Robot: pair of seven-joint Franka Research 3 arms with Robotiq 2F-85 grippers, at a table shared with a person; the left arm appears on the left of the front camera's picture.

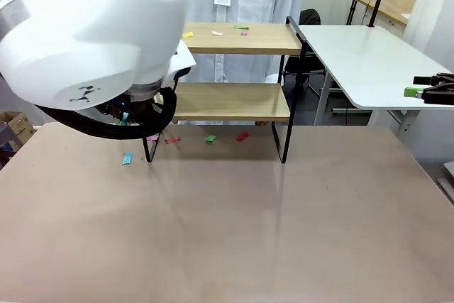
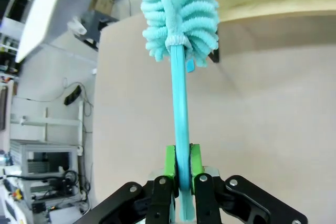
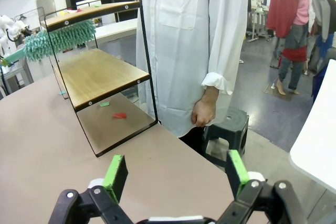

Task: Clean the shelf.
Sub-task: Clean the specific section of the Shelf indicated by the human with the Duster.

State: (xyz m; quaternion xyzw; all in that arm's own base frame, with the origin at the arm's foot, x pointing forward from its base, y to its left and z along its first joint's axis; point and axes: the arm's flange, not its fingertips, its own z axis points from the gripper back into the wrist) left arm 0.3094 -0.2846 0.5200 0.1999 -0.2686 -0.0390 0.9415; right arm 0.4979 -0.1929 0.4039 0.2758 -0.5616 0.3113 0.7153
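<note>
Shelf [image 1: 234, 101] stands at the far middle of the surface [image 1: 227, 232], just in front of a person in a white coat, with coloured paper scraps [image 1: 215, 32] on its top board and more on the surface beneath. The step probably wants the duster [image 2: 181, 9] laid flat on a board and drawn slowly toward an open edge, with the handle kept off the black frame. The left gripper [image 2: 179, 163] reaches toward the shelf's left end, fingers pinching the duster's handle low down and its head just under the top board; the right gripper [image 3: 177, 171] hangs off to the right, fingers spread wide and empty.
</note>
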